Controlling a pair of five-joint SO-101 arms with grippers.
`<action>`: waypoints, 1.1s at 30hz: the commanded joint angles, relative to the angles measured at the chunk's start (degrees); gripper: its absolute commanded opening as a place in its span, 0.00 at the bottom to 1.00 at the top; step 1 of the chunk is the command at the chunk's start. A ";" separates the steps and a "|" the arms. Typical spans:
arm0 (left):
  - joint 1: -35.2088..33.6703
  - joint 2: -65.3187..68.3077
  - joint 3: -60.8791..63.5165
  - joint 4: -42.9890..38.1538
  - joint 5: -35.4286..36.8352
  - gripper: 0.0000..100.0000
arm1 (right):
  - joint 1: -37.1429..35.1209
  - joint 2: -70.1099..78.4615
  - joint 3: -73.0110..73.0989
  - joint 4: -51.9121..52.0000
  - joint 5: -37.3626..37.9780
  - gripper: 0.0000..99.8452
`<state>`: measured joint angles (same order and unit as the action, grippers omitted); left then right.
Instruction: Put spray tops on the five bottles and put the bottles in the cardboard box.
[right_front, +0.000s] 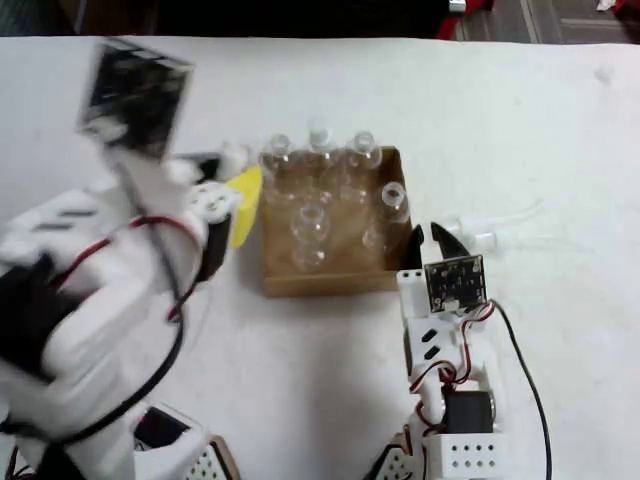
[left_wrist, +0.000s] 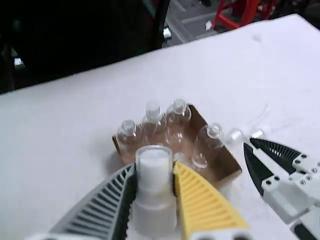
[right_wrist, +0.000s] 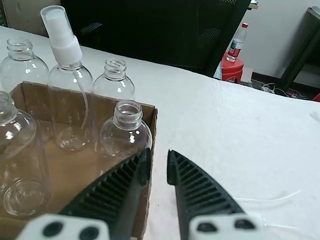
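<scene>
The cardboard box holds several clear bottles, standing upright. One bottle wears a white spray top; the others, such as the bottle nearest the box's corner, are open-necked. My left gripper is shut on a white spray top, held in the air on the box's left side. My right gripper stands by the box's near right corner, its black fingers slightly apart with nothing between them. Loose spray tops lie on the table beyond it.
A white table carries everything. The thin tubes of the loose spray tops stretch out to the right of the box. The left arm's bulky body stands over the near left of the table.
</scene>
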<state>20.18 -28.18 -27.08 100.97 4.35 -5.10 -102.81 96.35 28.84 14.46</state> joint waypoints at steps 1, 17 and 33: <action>0.57 -8.57 11.60 -6.86 2.81 0.02 | -0.04 -0.31 0.44 -0.75 0.53 0.05; -7.96 -47.34 75.87 -75.43 3.16 0.02 | -0.31 -0.31 0.44 -0.75 0.53 0.05; -11.47 -7.60 76.48 -129.67 3.34 0.02 | -0.40 -0.31 0.44 -0.75 0.53 0.05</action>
<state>8.84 -45.76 56.62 -22.55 7.08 -5.10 -102.81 96.35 28.84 14.46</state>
